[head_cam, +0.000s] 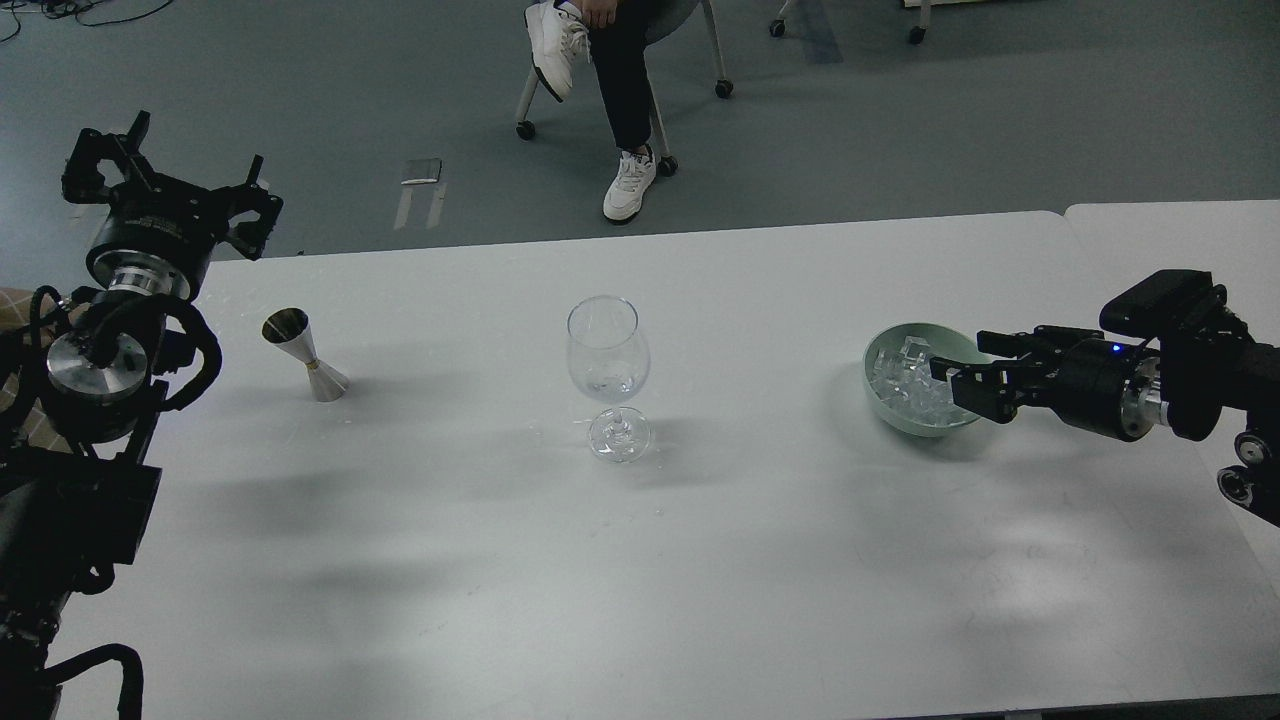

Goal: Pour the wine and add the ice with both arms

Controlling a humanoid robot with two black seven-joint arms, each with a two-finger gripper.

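A clear wine glass (608, 352) stands at the table's middle with a little clear liquid in its bowl. A steel jigger (305, 355) stands upright to its left. A pale green bowl (900, 420) on the right holds several clear ice cubes (905, 385). My right gripper (962, 356) comes in from the right, open, its fingers low over the bowl's right rim; I cannot tell whether they touch the ice. My left gripper (170, 182) is open and empty, raised over the table's far left corner, behind the jigger.
The white table (700, 560) is bare in front of the glass. A second white table (1180, 240) adjoins on the right. A seated person's legs and chair (620, 90) are on the floor beyond the table's far edge.
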